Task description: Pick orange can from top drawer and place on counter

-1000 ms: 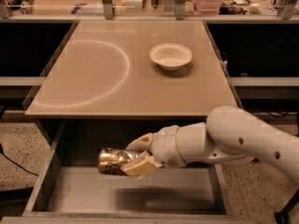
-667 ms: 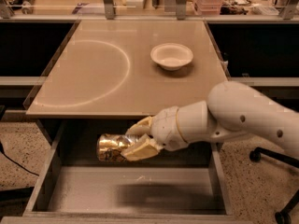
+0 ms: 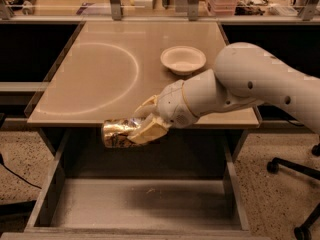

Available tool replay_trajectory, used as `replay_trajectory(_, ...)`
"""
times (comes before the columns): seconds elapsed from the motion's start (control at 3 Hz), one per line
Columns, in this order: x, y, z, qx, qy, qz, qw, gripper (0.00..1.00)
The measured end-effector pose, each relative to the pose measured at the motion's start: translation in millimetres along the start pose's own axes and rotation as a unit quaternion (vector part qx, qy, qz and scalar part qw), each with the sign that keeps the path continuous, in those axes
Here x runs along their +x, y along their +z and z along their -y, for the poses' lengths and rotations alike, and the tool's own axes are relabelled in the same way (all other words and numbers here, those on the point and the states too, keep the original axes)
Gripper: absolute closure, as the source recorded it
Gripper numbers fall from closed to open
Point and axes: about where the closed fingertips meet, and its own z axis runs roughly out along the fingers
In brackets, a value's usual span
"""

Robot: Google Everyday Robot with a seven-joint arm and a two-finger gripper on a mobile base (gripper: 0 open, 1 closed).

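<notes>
My gripper [image 3: 141, 121] is shut on the orange can [image 3: 117, 132], a shiny golden-brown can held on its side. It hangs in the air in front of the counter's front edge, well above the floor of the open top drawer [image 3: 140, 206]. The can's left end sticks out of the cream fingers [image 3: 149, 129]. The white arm reaches in from the right. The beige counter [image 3: 125, 79] with its faint white circle lies just behind and above the can. The drawer holds nothing that I can see.
A white bowl [image 3: 183, 59] sits on the counter at the back right. Boxes and clutter stand on the shelf behind the counter. A chair base [image 3: 295, 171] with castors stands on the speckled floor at the right.
The gripper has lifted the can up out of the drawer, from near the drawer's floor to the level of the counter's front edge.
</notes>
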Motion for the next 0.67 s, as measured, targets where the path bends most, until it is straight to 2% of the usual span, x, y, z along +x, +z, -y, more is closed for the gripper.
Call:
replay_trajectory(0.33, -17.7, -11.3, 37.7, 0.019, -0.014, -0.015, 0.9996, 1.00)
replay_trajectory(0.67, -23.1, -17.8, 81.7, 0.036, -0.013, -0.012, 0.9992, 1.00)
